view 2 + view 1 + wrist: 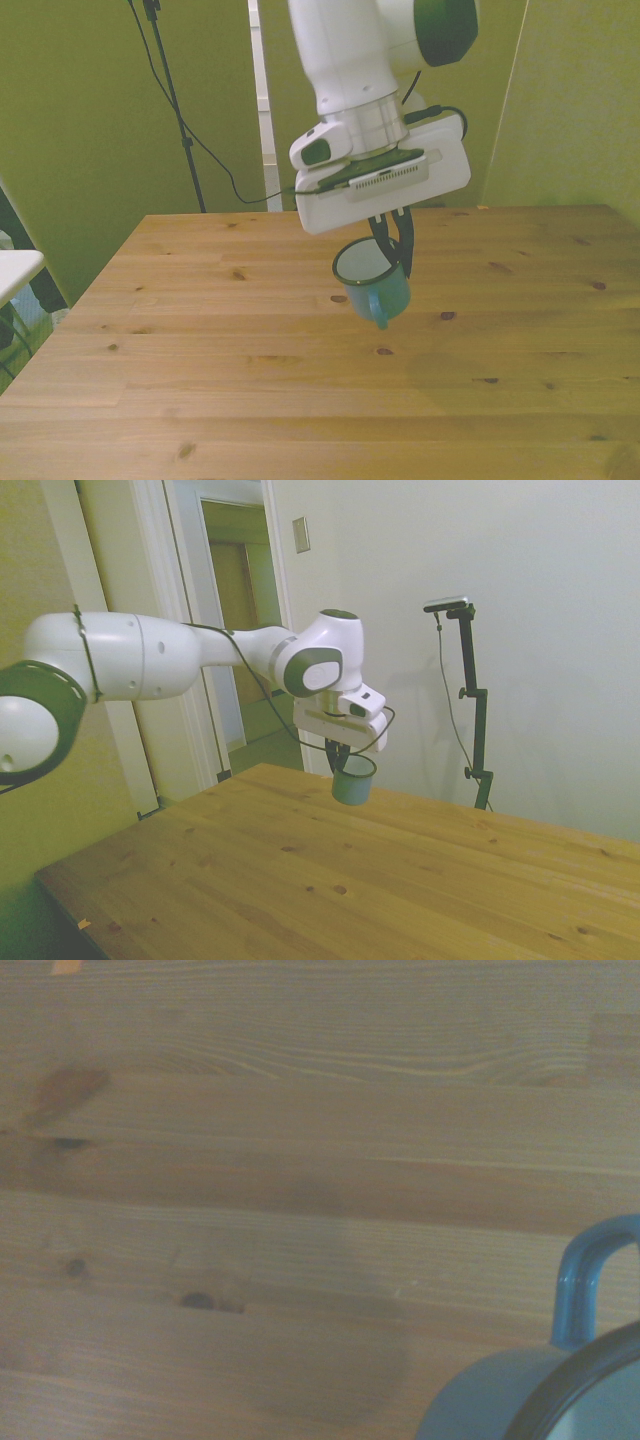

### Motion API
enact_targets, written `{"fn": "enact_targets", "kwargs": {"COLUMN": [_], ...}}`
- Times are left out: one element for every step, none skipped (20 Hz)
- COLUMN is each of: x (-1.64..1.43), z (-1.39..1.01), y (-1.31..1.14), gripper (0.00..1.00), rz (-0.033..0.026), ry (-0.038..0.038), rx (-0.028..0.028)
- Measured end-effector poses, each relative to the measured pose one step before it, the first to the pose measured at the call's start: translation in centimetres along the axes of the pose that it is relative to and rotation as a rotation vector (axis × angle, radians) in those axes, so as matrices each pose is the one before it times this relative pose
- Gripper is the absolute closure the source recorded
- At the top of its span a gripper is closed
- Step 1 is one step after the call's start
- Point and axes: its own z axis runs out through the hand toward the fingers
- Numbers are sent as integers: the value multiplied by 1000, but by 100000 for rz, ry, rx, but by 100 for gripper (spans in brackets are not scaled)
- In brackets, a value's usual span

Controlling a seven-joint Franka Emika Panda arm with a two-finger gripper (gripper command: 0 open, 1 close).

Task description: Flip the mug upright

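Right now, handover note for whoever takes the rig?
Tool: shut on the mug's rim, carrying it.
Mug: in the air above the middle of the table, touching nothing else, opening up and tipped toward the front camera, handle on the camera side.
Done: mug picked up and turned mouth-up.
Left: lower it, set it upright on the wood, release, retract.

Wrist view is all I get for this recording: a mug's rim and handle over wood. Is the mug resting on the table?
Observer: No. The side view shows the mug hanging clear above the table.
Operator: Held how?
Observer: The front view shows the gripper with its jaws closed on the mug's rim.
Operator: Which way does the opening face?
Observer: Mostly upward, tilted toward the front camera; the handle is on the camera side.
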Motion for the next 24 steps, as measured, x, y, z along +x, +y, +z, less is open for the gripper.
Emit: {"fn": "enact_targets", "kwargs": {"x": [-878, -777, -721, -759, -782, -928, -962, -955, -962, -947, -1022, -1129, -1099, -896, -728, -429, -179, -27, 32, 24, 2, -6, -10, -6], "z": [-148, -34, 75, 231, 355, 486, 606, 656, 673, 690, 722, 789, 758, 579, 407, 211, -20, -107, -166, -63, 31, 107, 168, 220], "y": [41, 232, 328, 491, 546, 594, 642, 683, 760, 814, 887, 967, 1012, 874, 699, 501, 296, 137, 40, 26, 64, 100, 116, 98], "gripper": [100, 100, 100, 100, 100, 100, 100, 100, 100, 100, 100, 100, 100, 100, 100, 100, 100, 100, 100, 100, 100, 100, 100, 100], "rz": [288, 437, 724, 698, 594, 575, 768, 887, 764, 799, 662, 680, 366, 369, 809, 512, 326, 217, 102, 104, 148, 305, 562, 530], "ry": [2637, 2742, 2692, 1688, 1510, 834, 514, 473, 656, 932, 958, 84, 319, 707, -27, -371, -2, 135, 258, 105, -43, -149, -175, 61], "rx": [-1399, -1276, -1019, -812, -739, -669, -681, -450, -664, -501, -839, -718, -702, -497, -290, -287, -14, 56, 166, 51, -98, -211, -274, -256]}}
